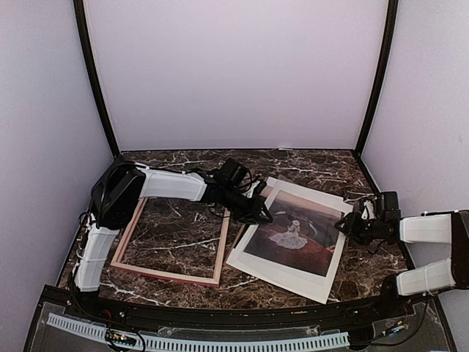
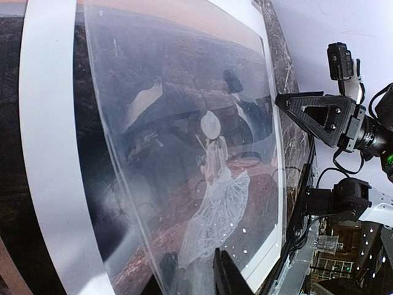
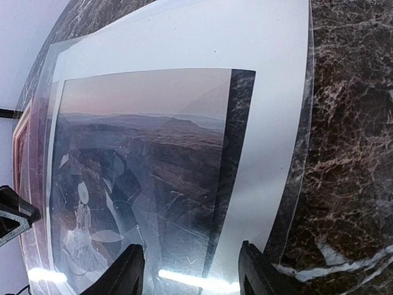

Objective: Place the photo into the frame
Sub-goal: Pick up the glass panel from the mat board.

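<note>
Pink, thin wooden moulding of a large rectangular frame (image 1: 222,251) lying flat on the dark brown marble tabletop (image 1: 315,172), left of centre. Just beside it to the right, set askew: large rectangular photo (image 1: 293,231) of a small white-dressed figure on dark red ground, wide white border around, glossy glare across. Left pincer (image 1: 261,214) at the photo's left edge, near the frame's far right corner; cannot tell whether wide or narrow. Right pincer (image 3: 195,273) at the photo's right edge, fingers (image 3: 130,273) standing apart, white border showing between them, gripping nothing.
</note>
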`<state>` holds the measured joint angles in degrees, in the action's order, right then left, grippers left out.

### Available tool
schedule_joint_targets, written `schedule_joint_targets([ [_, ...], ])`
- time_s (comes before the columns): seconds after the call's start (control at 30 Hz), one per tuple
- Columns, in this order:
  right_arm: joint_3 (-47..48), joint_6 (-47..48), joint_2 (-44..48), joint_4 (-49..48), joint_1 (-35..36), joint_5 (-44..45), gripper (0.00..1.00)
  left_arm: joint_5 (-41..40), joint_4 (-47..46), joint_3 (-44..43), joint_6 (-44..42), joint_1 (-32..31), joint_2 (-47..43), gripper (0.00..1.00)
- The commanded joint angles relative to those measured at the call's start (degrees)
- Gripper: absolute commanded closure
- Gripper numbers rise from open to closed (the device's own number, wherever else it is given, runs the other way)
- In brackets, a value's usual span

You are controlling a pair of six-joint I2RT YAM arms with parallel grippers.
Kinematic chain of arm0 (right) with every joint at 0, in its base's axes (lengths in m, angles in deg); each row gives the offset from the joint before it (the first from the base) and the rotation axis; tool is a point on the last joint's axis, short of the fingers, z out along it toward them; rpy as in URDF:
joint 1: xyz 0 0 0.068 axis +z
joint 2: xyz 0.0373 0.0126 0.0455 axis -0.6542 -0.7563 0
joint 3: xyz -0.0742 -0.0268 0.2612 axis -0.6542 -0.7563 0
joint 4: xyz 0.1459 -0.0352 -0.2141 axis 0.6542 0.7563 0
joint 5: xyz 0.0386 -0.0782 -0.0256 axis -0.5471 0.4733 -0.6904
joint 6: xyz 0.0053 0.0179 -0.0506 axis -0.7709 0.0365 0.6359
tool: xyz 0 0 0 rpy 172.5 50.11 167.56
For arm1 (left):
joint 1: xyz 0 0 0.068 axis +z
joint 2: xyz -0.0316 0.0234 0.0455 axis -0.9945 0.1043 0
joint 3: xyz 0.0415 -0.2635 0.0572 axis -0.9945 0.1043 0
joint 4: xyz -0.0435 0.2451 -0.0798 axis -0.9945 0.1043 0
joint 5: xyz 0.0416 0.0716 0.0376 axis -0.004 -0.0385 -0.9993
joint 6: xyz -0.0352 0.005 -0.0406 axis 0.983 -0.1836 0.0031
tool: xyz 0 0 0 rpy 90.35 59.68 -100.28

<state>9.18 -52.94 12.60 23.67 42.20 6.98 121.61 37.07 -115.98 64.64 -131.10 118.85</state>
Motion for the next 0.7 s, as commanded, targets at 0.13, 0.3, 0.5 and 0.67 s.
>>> schedule_joint_targets([
  [0.13, 2.6, 2.6, 2.8, 5.4, -0.3, -0.5, 0.42, 3.9, -1.0, -0.8, -0.1, 0.5, -2.0, 0.93],
  [0.3, 7.8, 5.0, 7.4, 13.1, -0.3, 2.1, 0.32, 5.8, -3.0, 2.4, 0.2, 1.5, -7.2, 1.0],
  [0.5, 12.7, 4.4, 12.7, 18.2, -0.2, 1.7, 0.21, 10.2, -8.3, 10.4, 0.8, 4.3, -19.6, 1.0],
  [0.67, 16.3, 3.7, 13.2, 19.2, 0.3, 1.2, 0.21, 12.0, -8.0, 17.3, 0.1, 8.6, -31.6, 1.0],
])
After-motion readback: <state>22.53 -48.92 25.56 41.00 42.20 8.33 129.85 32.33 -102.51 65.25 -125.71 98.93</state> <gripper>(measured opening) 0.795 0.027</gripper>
